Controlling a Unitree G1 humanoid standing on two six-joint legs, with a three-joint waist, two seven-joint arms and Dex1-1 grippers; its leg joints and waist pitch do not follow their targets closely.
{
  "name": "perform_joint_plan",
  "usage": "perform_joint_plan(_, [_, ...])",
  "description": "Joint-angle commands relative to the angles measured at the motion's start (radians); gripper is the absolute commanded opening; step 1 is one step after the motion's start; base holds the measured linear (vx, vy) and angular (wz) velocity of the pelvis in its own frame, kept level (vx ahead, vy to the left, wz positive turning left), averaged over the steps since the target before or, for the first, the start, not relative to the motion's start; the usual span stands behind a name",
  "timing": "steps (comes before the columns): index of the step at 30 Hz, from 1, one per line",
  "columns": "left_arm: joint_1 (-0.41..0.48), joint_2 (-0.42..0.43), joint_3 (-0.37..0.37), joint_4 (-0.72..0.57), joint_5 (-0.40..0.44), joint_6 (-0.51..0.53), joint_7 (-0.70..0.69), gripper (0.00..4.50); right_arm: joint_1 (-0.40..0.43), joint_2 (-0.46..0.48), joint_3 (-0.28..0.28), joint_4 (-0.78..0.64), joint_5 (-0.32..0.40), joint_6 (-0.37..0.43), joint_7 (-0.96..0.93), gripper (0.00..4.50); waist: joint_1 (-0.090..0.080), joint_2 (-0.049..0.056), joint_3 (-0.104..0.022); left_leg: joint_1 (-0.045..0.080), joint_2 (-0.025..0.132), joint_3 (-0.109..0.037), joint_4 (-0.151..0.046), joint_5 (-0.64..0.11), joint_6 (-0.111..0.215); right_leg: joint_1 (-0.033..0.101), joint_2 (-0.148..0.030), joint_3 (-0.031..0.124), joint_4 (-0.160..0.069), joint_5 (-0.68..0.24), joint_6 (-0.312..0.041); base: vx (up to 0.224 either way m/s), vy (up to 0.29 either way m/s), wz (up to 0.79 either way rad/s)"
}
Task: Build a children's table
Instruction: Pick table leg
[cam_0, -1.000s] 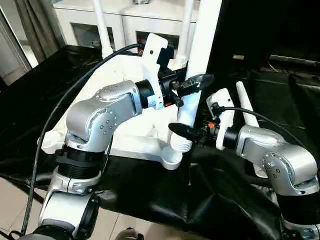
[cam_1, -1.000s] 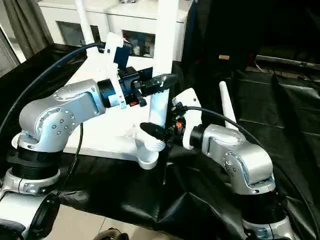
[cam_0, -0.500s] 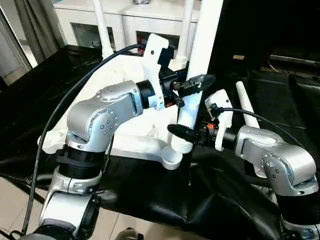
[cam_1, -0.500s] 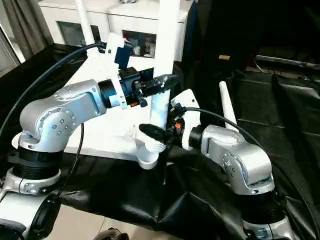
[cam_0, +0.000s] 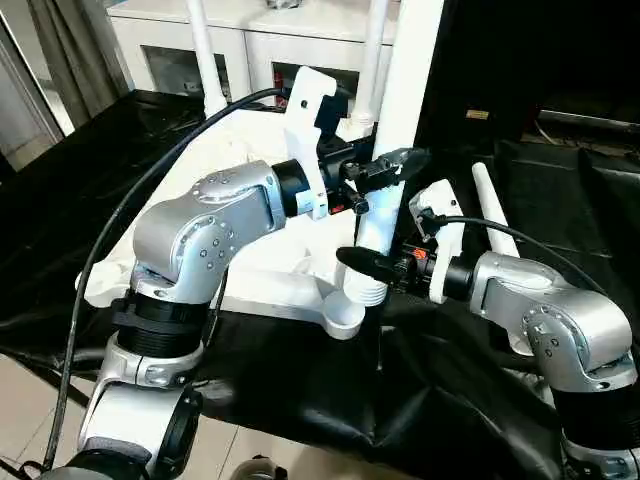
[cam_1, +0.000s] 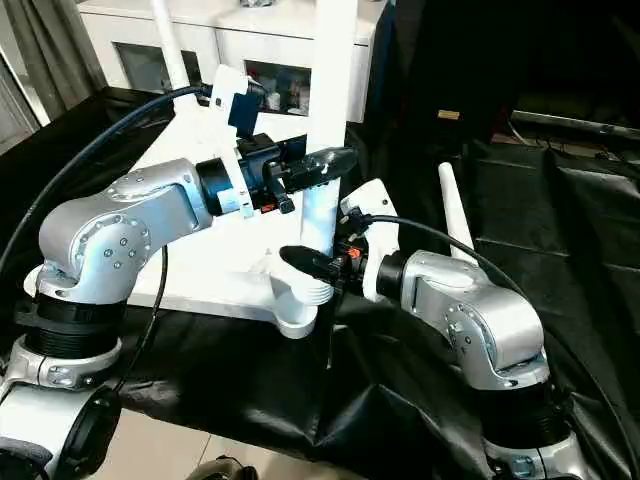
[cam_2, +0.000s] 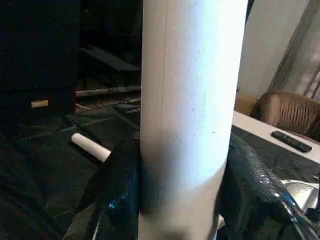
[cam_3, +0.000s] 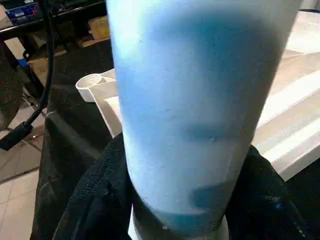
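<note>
Black-draped table mid-frame carries the upturned children's table (cam_0: 250, 200), one upright leg (cam_0: 400, 120) just outside its near corner socket, my left pincer (cam_0: 385, 170) clamped on it, right pincer (cam_0: 375, 265) clamped lower down.

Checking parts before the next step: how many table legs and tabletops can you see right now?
Upright legs: 3
Loose leg lying on the black cloth: 1
Tabletop: 1
Total: 5 pieces
</note>
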Motion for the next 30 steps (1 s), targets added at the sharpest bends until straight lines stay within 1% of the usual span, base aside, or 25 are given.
perform_joint_plan(1, [-0.037, -0.008, 0.051, 0.004, 0.0, -0.008, 0.041, 2.17, 0.011, -0.01, -0.007, -0.009, 0.008, 0.022, -0.003, 1.93, 0.0, -0.022, -0.083, 0.016, 0.072, -0.029, -0.06, -0.121, 0.021, 0.052, -0.105, 0.066, -0.085, -0.318, -0.079, 0.0, 0.0, 0.0])
perform_joint_plan(3, [-0.034, -0.012, 0.063, 0.003, -0.04, 0.021, 0.019, 2.52, 0.014, -0.01, -0.007, -0.012, 0.007, 0.02, -0.004, 1.92, 0.0, -0.021, -0.083, 0.015, 0.072, -0.03, -0.06, -0.117, 0.021, 0.053, -0.106, 0.065, -0.085, -0.315, -0.084, 0.0, 0.0, 0.0])
perform_joint_plan(5, [-0.027, -0.022, 0.069, -0.006, -0.043, 0.006, 0.024, 2.74, 0.017, -0.007, -0.008, -0.012, 0.005, 0.013, -0.007, 1.91, 0.0, -0.022, -0.084, 0.015, 0.071, -0.03, -0.059, -0.117, 0.024, 0.053, -0.105, 0.065, -0.086, -0.313, -0.083, 0.0, 0.0, 0.0])
perform_joint_plan(6, [-0.027, -0.022, 0.069, -0.006, -0.043, 0.006, 0.024, 2.74, 0.017, -0.007, -0.008, -0.012, 0.005, 0.013, -0.007, 1.91, 0.0, -0.021, -0.083, 0.013, 0.071, -0.03, -0.059, -0.115, 0.025, 0.054, -0.106, 0.065, -0.086, -0.31, -0.084, 0.0, 0.0, 0.0])
perform_joint_plan(7, [-0.025, -0.036, 0.077, -0.002, -0.022, -0.03, 0.051, 2.86, 0.018, -0.003, -0.011, -0.012, 0.004, 0.007, -0.011, 1.91, 0.001, -0.021, -0.083, 0.014, 0.071, -0.03, -0.059, -0.115, 0.025, 0.054, -0.105, 0.065, -0.086, -0.312, -0.083, 0.0, 0.0, 0.0])
perform_joint_plan(8, [-0.025, -0.036, 0.077, -0.001, -0.022, -0.031, 0.052, 2.86, 0.018, -0.003, -0.011, -0.012, 0.004, 0.007, -0.011, 1.91, 0.001, -0.021, -0.083, 0.014, 0.072, -0.031, -0.059, -0.118, 0.026, 0.054, -0.105, 0.065, -0.087, -0.312, -0.081, 0.0, 0.0, 0.0])
perform_joint_plan(9, [-0.023, -0.062, 0.106, 0.009, -0.029, -0.071, 0.074, 2.93, 0.019, 0.008, -0.019, -0.009, 0.004, -0.004, -0.022, 1.91, 0.001, -0.019, -0.084, 0.015, 0.073, -0.031, -0.06, -0.121, 0.026, 0.054, -0.105, 0.065, -0.087, -0.312, -0.083, 0.0, 0.0, 0.0])
perform_joint_plan(10, [-0.018, -0.094, 0.15, 0.017, -0.068, -0.101, 0.084, 2.95, 0.018, 0.025, -0.032, -0.005, 0.005, -0.018, -0.038, 1.91, 0.001, -0.022, -0.085, 0.014, 0.073, -0.031, -0.059, -0.12, 0.026, 0.055, -0.106, 0.064, -0.088, -0.307, -0.085, 0.0, 0.0, 0.0])
perform_joint_plan(11, [-0.003, -0.14, 0.22, 0.011, -0.173, -0.093, 0.087, 2.95, 0.014, 0.062, -0.061, 0.006, 0.003, -0.041, -0.082, 1.91, 0.001, -0.022, -0.084, 0.013, 0.072, -0.03, -0.059, -0.12, 0.027, 0.054, -0.107, 0.064, -0.088, -0.308, -0.09, 0.0, 0.0, 0.0])
perform_joint_plan(12, [0.012, -0.156, 0.24, -0.003, -0.214, -0.089, 0.084, 2.95, 0.01, 0.089, -0.082, 0.016, 0.003, -0.055, -0.113, 1.91, 0.003, -0.023, -0.085, 0.01, 0.069, -0.028, -0.055, -0.122, 0.023, 0.056, -0.116, 0.062, -0.09, -0.312, -0.119, 0.0, 0.0, 0.0])
perform_joint_plan(14, [0.036, -0.161, 0.242, -0.034, -0.237, -0.08, 0.069, 2.95, 0.005, 0.128, -0.113, 0.029, -0.002, -0.083, -0.163, 1.91, 0.002, -0.023, -0.086, 0.012, 0.071, -0.03, -0.057, -0.124, 0.022, 0.051, -0.11, 0.062, -0.085, -0.31, -0.122, 0.0, 0.0, 0.0])
perform_joint_plan(16, [0.056, -0.141, 0.219, -0.052, -0.21, -0.078, 0.046, 2.95, -0.001, 0.168, -0.148, 0.041, -0.001, -0.1, -0.219, 1.91, -0.002, -0.02, -0.083, 0.017, 0.073, -0.031, -0.062, -0.132, 0.021, 0.046, -0.105, 0.064, -0.087, -0.32, -0.099, 0.0, 0.0, 0.0])
perform_joint_plan(17, [0.069, -0.115, 0.196, -0.055, -0.17, -0.081, 0.037, 2.95, -0.004, 0.185, -0.168, 0.052, -0.01, -0.122, -0.255, 1.91, -0.004, -0.017, -0.083, 0.017, 0.073, -0.03, -0.063, -0.138, 0.019, 0.045, -0.104, 0.064, -0.086, -0.327, -0.096, 0.0, 0.0, 0.0])
perform_joint_plan(18, [0.084, -0.088, 0.17, -0.058, -0.128, -0.092, 0.025, 2.95, -0.004, 0.197, -0.181, 0.06, -0.019, -0.141, -0.282, 1.91, -0.004, -0.017, -0.082, 0.02, 0.073, -0.032, -0.066, -0.152, 0.01, 0.044, -0.103, 0.064, -0.089, -0.35, -0.073, 0.0, 0.0, 0.0])
perform_joint_plan(19, [0.104, -0.039, 0.117, -0.061, -0.056, -0.122, 0.002, 2.95, 0.0, 0.197, -0.185, 0.068, -0.04, -0.164, -0.302, 1.91, -0.006, -0.018, -0.081, 0.021, 0.073, -0.032, -0.069, -0.164, 0.002, 0.043, -0.103, 0.064, -0.092, -0.369, -0.053, 0.0, 0.0, 0.0])
perform_joint_plan(20, [0.108, -0.029, 0.106, -0.061, -0.041, -0.128, -0.003, 2.95, 0.001, 0.197, -0.186, 0.069, -0.044, -0.168, -0.305, 1.91, -0.006, -0.018, -0.081, 0.021, 0.073, -0.032, -0.069, -0.164, 0.002, 0.043, -0.103, 0.064, -0.092, -0.369, -0.053, 0.0, 0.0, 0.0])
perform_joint_plan(21, [0.152, 0.092, -0.034, -0.051, 0.156, -0.246, -0.041, 2.95, 0.02, 0.177, -0.171, 0.084, -0.104, -0.209, -0.332, 1.91, -0.002, -0.016, -0.079, 0.023, 0.075, -0.04, -0.078, -0.177, -0.01, 0.04, -0.102, 0.066, -0.096, -0.396, -0.005, 0.0, 0.0, 0.0])
perform_joint_plan(22, [0.167, 0.13, -0.071, -0.04, 0.203, -0.281, -0.064, 2.95, 0.03, 0.169, -0.162, 0.086, -0.12, -0.215, -0.334, 1.91, -0.009, -0.016, -0.078, 0.024, 0.074, -0.036, -0.081, -0.191, -0.025, 0.038, -0.099, 0.07, -0.094, -0.405, 0.023, 0.0, 0.0, 0.0])
perform_joint_plan(23, [0.186, 0.18, -0.118, -0.023, 0.263, -0.329, -0.096, 2.95, 0.045, 0.158, -0.15, 0.088, -0.142, -0.22, -0.336, 1.91, -0.005, -0.015, -0.077, 0.024, 0.073, -0.04, -0.082, -0.194, -0.031, 0.04, -0.1, 0.068, -0.098, -0.413, 0.038, 0.0, 0.0, 0.0])
perform_joint_plan(24, [0.208, 0.226, -0.148, 0.018, 0.311, -0.368, -0.108, 2.95, 0.07, 0.143, -0.128, 0.085, -0.17, -0.227, -0.334, 1.91, -0.004, -0.006, -0.08, 0.029, 0.074, -0.039, -0.083, -0.199, -0.04, 0.035, -0.102, 0.072, -0.098, -0.41, 0.048, 0.0, 0.0, 0.0])
perform_joint_plan(26, [0.218, 0.245, -0.158, 0.042, 0.33, -0.384, -0.104, 2.95, 0.084, 0.135, -0.116, 0.082, -0.185, -0.232, -0.332, 1.91, -0.007, -0.009, -0.081, 0.03, 0.072, -0.036, -0.082, -0.209, -0.05, 0.037, -0.101, 0.071, -0.094, -0.378, 0.029, 0.0, 0.0, 0.0])
perform_joint_plan(27, [0.229, 0.235, -0.115, 0.104, 0.365, -0.418, -0.003, 2.95, 0.117, 0.126, -0.093, 0.067, -0.227, -0.283, -0.341, 1.91, -0.006, -0.002, -0.084, 0.026, 0.075, -0.038, -0.081, -0.202, -0.048, 0.041, -0.104, 0.07, -0.087, -0.338, -0.001, 0.0, 0.0, 0.0])
perform_joint_plan(28, [0.238, 0.217, -0.068, 0.136, 0.387, -0.416, 0.105, 2.95, 0.137, 0.104, -0.06, 0.059, -0.301, -0.305, -0.395, 1.91, -0.01, 0.007, -0.08, 0.027, 0.077, -0.038, -0.08, -0.23, -0.056, 0.036, -0.102, 0.069, -0.09, -0.317, -0.021, 0.0, 0.0, 0.0])
perform_joint_plan(29, [0.248, 0.201, -0.031, 0.145, 0.389, -0.409, 0.164, 2.95, 0.148, 0.091, -0.046, 0.052, -0.338, -0.295, -0.433, 1.91, -0.012, 0.002, -0.081, 0.024, 0.077, -0.04, -0.08, -0.232, -0.062, 0.042, -0.102, 0.068, -0.086, -0.301, -0.033, 0.0, 0.0, 0.0])
perform_joint_plan(30, [0.266, 0.185, -0.001, 0.139, 0.388, -0.437, 0.193, 2.95, 0.161, 0.099, -0.059, 0.049, -0.322, -0.263, -0.446, 1.91, -0.011, -0.001, -0.083, 0.025, 0.076, -0.041, -0.079, -0.228, -0.062, 0.047, -0.105, 0.068, -0.082, -0.279, -0.053, 0.0, 0.0, 0.0])
